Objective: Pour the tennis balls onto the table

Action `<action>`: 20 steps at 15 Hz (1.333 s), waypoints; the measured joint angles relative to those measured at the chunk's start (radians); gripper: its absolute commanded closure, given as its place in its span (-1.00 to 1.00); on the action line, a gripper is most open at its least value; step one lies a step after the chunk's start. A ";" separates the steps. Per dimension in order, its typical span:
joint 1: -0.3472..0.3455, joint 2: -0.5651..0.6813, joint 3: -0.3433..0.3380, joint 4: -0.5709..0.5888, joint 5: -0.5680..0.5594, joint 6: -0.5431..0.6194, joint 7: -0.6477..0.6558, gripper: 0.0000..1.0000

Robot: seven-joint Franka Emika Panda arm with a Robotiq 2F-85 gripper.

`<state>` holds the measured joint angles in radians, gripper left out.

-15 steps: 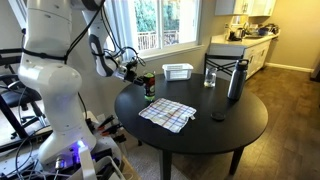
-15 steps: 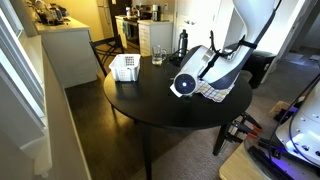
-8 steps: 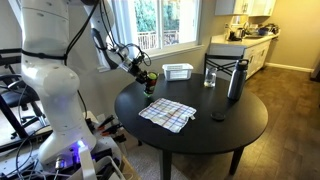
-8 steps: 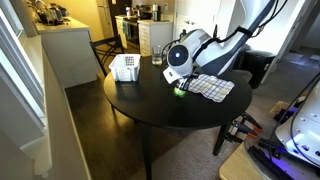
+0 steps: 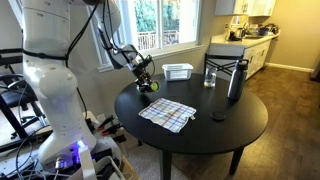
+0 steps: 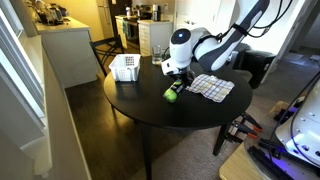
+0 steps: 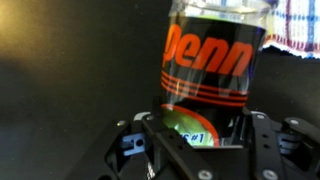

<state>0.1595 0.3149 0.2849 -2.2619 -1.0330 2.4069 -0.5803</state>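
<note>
we see the end effector [image 7: 200,150] pinching the light, stiff, slick penn can [image 7: 212,55] by its wall above the table [image 6: 140,106]; its fuzzy tennis balls [image 6: 172,92], we judge, will roll freely.

Checkered cloth [image 5: 167,114]; behind it white basket [image 5: 178,71], glass [image 5: 210,77], dark bottle [image 5: 236,80]

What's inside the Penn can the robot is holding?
One yellow-green tennis ball shows through the clear can wall. The Penn label hides whether more balls sit behind it.
</note>
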 measured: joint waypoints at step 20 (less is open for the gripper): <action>-0.039 0.073 -0.011 -0.033 0.315 0.312 0.000 -0.82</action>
<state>0.1208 0.3882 0.2741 -2.2945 -0.7181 2.7187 -0.5805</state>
